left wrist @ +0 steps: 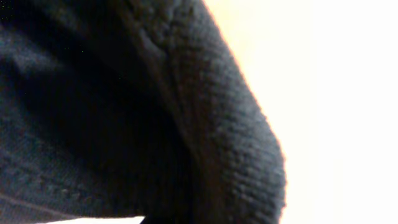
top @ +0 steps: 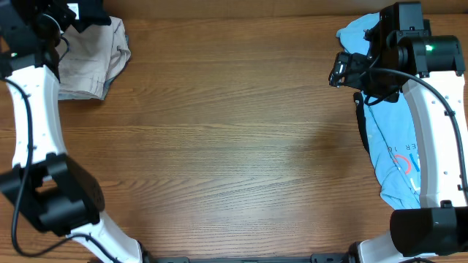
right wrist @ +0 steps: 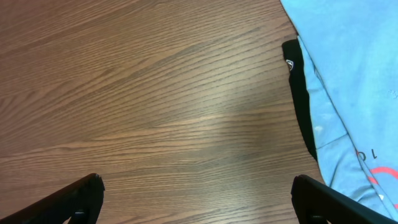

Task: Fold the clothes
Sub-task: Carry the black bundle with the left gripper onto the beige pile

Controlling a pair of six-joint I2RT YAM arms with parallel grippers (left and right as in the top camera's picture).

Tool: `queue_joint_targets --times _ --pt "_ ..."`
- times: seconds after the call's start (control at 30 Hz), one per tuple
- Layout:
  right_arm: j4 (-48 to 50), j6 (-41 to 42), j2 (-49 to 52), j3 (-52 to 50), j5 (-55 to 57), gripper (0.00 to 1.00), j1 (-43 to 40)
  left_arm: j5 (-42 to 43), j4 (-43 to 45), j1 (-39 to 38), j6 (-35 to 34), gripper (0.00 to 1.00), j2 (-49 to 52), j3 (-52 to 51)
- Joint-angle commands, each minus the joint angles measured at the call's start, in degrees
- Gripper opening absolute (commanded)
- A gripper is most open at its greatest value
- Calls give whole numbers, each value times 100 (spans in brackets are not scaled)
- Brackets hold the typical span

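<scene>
The soft black knit T-shirt [left wrist: 124, 112] (light, likely to sag) is pinched by the left gripper [top: 72, 16]; the right gripper [right wrist: 198, 200] is spread; the shirt's hem is judged best gripped.

A wood-grain desk [top: 234, 146] carries folded beige trousers [top: 95, 62] at its far left corner. A light blue T-shirt [top: 391, 146] with red and dark print lies crumpled along the right edge, and a narrow black cloth strip [top: 360, 120] lies against the shirt's inner edge.
</scene>
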Motion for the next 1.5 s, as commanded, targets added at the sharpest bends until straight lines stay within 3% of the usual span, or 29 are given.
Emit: queue_joint_targets --times 0.0,0.17,0.27,0.33,0.4,0.47,0.5,0.57,0.67,0.83,0.97,1.2,1.37,1.47 --pt "11 -24 -15 28 52 100 -4 -306 151 109 -42 4 549 151" --pt "11 -24 -15 28 52 100 -4 195 343 448 2 4 1161 151" --pt "13 -22 -15 28 52 100 -4 400 -507 695 90 4 1235 151" --pt "17 -22 -15 28 52 100 -4 404 -994 828 361 16 1220 151" --pt "48 -22 -15 28 52 100 -4 404 -1410 944 516 47 1215 151" --pt "85 -22 -15 28 52 100 -4 426 -1840 1034 647 72 1215 151" --pt "105 -22 -15 28 50 100 -4 490 -2063 1071 758 80 1215 151" --pt "142 -20 -15 28 48 100 -4 813 -2374 1104 1207 91 1215 153" --pt "155 -20 -15 28 28 100 -4 1609 -2573 1097 1858 99 1204 153" --pt "125 -22 -15 28 31 100 -4 2549 -2629 1084 2092 100 927 188" --pt "140 -24 -15 28 33 100 -4 2605 -2962 1040 2634 100 363 313" --pt "199 -22 -15 28 31 100 -4 1113 -3217 697 3626 100 -675 337" --pt "227 -22 -15 28 31 100 -4 -492 -2498 302 4321 100 -608 334" --pt "240 -20 -15 28 31 100 -4 -1010 -1897 208 4645 100 -280 334"
